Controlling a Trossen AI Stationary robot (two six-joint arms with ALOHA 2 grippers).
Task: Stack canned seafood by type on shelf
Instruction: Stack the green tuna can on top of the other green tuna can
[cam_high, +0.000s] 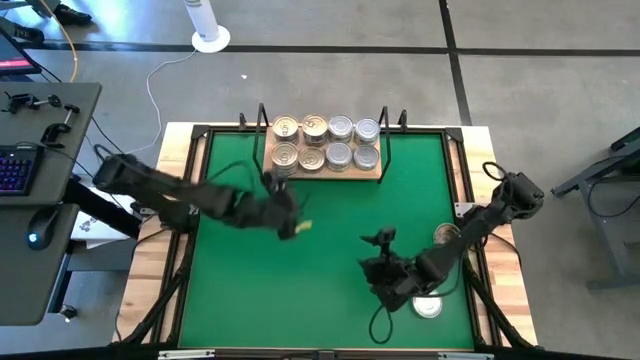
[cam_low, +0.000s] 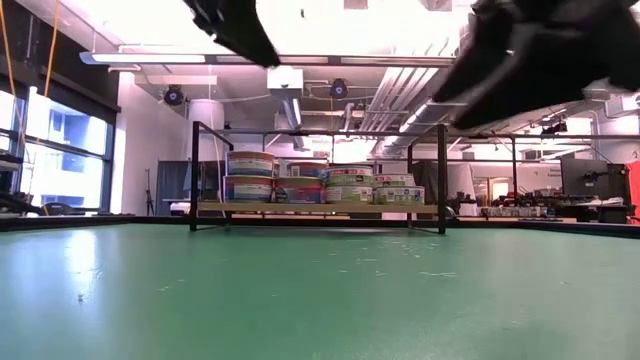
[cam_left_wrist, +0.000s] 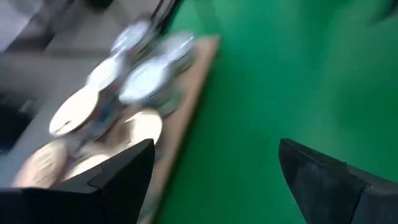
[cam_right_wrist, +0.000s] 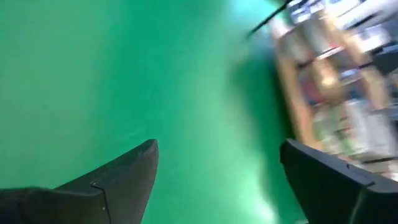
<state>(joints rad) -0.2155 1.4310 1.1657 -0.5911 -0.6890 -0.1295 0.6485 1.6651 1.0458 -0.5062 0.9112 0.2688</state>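
A green mat (cam_high: 320, 250) covers the table top, framed by pale wood edges (cam_high: 160, 260). Around it lies grey floor with dark seams; a desk with a keyboard (cam_high: 15, 168) and mouse (cam_high: 36, 238) stands off the left side, and a white round-based post (cam_high: 208, 28) sits beyond the far edge. The low view looks across the mat into a bright hall with ceiling ducts and windows.

The shelf (cam_high: 325, 172) sits at the far middle of the mat, its long axis running left to right, parallel to the far table edge, black uprights at each end. On it the canned seafood (cam_high: 326, 142) stands in two rows of four — gold lids on the left half, silver on the right; in the low view the tins (cam_low: 322, 186) are stacked at least two high. Two more tins lie apart from it near the right edge: a gold-lidded can (cam_high: 445, 234) and a silver-lidded can (cam_high: 428, 306) closer to the front.

The left gripper (cam_left_wrist: 214, 177) hovers just in front of the shelf's left end, jaws spread wide, nothing between them. The right gripper (cam_right_wrist: 217, 177) hangs over the mat's front right, just beside the silver-lidded can — also spread and holding nothing
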